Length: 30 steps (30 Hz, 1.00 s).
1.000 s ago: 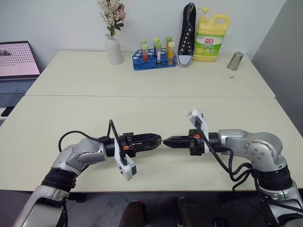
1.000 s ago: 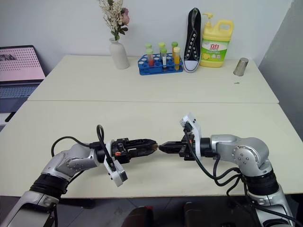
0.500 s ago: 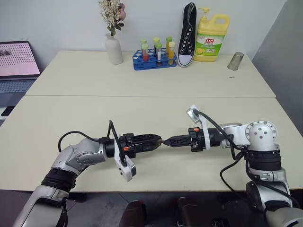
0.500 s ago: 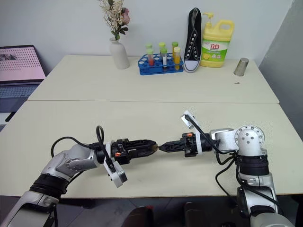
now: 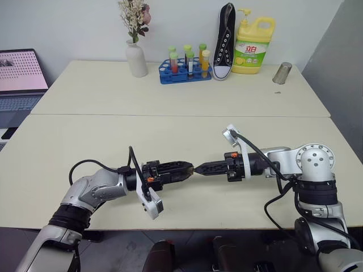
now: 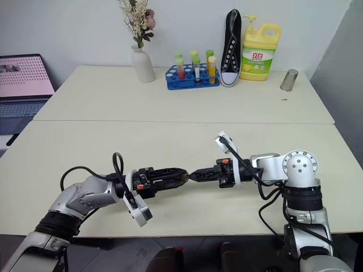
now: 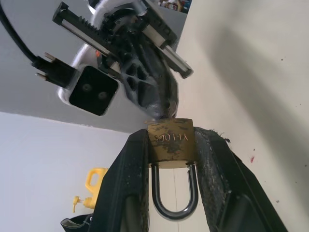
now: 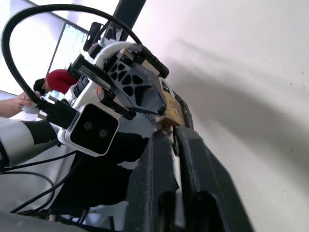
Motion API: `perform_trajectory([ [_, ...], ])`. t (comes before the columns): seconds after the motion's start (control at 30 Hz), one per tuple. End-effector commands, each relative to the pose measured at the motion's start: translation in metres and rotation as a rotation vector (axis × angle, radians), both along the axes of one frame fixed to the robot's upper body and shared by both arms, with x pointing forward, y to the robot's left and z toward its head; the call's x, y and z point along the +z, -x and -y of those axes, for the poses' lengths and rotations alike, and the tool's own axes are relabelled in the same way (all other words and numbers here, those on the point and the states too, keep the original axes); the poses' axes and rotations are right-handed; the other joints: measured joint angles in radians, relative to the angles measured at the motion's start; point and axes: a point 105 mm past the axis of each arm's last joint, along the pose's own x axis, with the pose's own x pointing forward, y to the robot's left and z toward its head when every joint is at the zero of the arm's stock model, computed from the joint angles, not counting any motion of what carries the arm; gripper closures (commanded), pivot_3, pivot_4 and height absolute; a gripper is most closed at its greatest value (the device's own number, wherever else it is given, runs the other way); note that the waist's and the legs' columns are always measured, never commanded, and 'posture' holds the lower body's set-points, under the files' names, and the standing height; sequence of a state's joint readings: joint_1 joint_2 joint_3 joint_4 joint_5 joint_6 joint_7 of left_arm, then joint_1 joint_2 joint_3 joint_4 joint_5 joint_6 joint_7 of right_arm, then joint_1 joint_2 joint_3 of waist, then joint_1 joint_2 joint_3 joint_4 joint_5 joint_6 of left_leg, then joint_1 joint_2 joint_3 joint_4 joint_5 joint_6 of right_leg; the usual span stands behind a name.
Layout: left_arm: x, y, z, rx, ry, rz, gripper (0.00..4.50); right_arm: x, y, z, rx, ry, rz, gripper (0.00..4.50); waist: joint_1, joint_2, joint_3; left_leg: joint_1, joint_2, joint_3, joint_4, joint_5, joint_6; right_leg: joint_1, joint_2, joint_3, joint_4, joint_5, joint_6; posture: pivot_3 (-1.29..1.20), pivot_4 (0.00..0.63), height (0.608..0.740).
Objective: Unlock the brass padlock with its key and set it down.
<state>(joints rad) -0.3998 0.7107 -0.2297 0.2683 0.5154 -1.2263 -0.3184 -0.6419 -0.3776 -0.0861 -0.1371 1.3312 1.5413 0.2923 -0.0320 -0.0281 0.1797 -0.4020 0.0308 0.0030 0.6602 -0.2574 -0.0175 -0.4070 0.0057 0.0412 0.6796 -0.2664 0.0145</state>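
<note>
- Head views: both arms reach inward, level above the bench, the left tool and the right tool meeting tip to tip. The key is too small to make out at that junction, so I'd guess it sits in the lock.
- Left wrist view: here's the brass padlock, clamped between the left tool's two fingers, silver shackle looping back toward the wrist, keyhole face turned to the right tool's tips, which press right against it.
- Right wrist view: the right tool's fingers stand narrowly apart at the brass body; whether they grip the key, I cannot tell.
- To do this step well, keep the left clamp steady, keep the right tool lined up with the keyway, and roll the wrist without pushing sideways, so the little lock doesn't twist out.
</note>
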Motion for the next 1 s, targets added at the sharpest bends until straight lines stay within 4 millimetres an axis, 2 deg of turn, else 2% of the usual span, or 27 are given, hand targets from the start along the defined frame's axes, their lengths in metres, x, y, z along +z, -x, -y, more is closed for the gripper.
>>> perform_trajectory([
  [0.03, 0.009, 0.0, 0.001, -0.01, 0.017, 0.027, 3.54, 0.008, 0.009, -0.001, 0.024, 0.008, 0.154, 2.77, 0.0, 0.0, 0.0, 0.0, 0.0, 0.0, 0.0, 0.0, 0.0, 0.0, 0.0, 0.0, 0.0, -0.001, 0.002, 0.0, 0.15, 0.74],
  [0.17, 0.011, -0.001, 0.001, -0.01, 0.025, 0.027, 3.54, 0.0, 0.011, 0.01, 0.059, 0.12, 0.393, 1.26, 0.003, 0.0, 0.0, 0.0, -0.001, 0.0, 0.0, 0.0, 0.0, 0.0, -0.001, 0.0, -0.001, -0.002, 0.003, 0.0, 0.15, 0.74],
  [0.27, 0.012, -0.002, 0.002, -0.005, 0.032, 0.025, 3.54, -0.003, 0.001, 0.012, -0.003, 0.13, 0.481, 0.12, 0.0, 0.0, 0.0, 0.0, -0.001, 0.0, 0.0, 0.0, 0.0, 0.0, -0.001, 0.0, -0.001, -0.002, 0.003, 0.0, 0.15, 0.74],
  [0.3, 0.012, -0.002, 0.002, -0.005, 0.034, 0.024, 3.54, -0.004, -0.001, 0.011, -0.019, 0.119, 0.485, 0.0, -0.002, 0.0, 0.0, 0.0, 0.0, 0.0, 0.0, 0.0, 0.0, 0.0, -0.001, 0.0, -0.001, -0.002, 0.003, 0.0, 0.15, 0.74],
  [0.63, 0.013, -0.003, 0.003, -0.007, 0.039, 0.02, 3.54, -0.006, 0.002, -0.012, -0.038, 0.013, 0.43, 0.0, 0.001, 0.0, 0.0, 0.0, 0.0, 0.0, 0.0, 0.0, 0.0, 0.0, -0.001, 0.0, 0.0, -0.002, 0.003, 0.0, 0.15, 0.74],
  [0.9, 0.014, -0.003, 0.004, -0.008, 0.037, 0.022, 3.54, -0.01, 0.001, -0.019, -0.038, 0.014, 0.402, 0.0, 0.001, 0.0, 0.0, 0.0, 0.0, 0.0, 0.0, 0.0, 0.0, 0.0, -0.001, 0.0, 0.0, -0.002, 0.003, 0.0, 0.15, 0.74],
  [1.0, 0.014, -0.003, 0.004, -0.004, 0.039, 0.022, 3.54, -0.012, -0.001, -0.02, -0.038, 0.019, 0.394, 0.56, 0.001, 0.0, 0.0, 0.0, 0.0, 0.0, 0.0, 0.0, 0.0, 0.0, -0.001, 0.0, 0.0, -0.002, 0.003, 0.0, 0.15, 0.74],
])
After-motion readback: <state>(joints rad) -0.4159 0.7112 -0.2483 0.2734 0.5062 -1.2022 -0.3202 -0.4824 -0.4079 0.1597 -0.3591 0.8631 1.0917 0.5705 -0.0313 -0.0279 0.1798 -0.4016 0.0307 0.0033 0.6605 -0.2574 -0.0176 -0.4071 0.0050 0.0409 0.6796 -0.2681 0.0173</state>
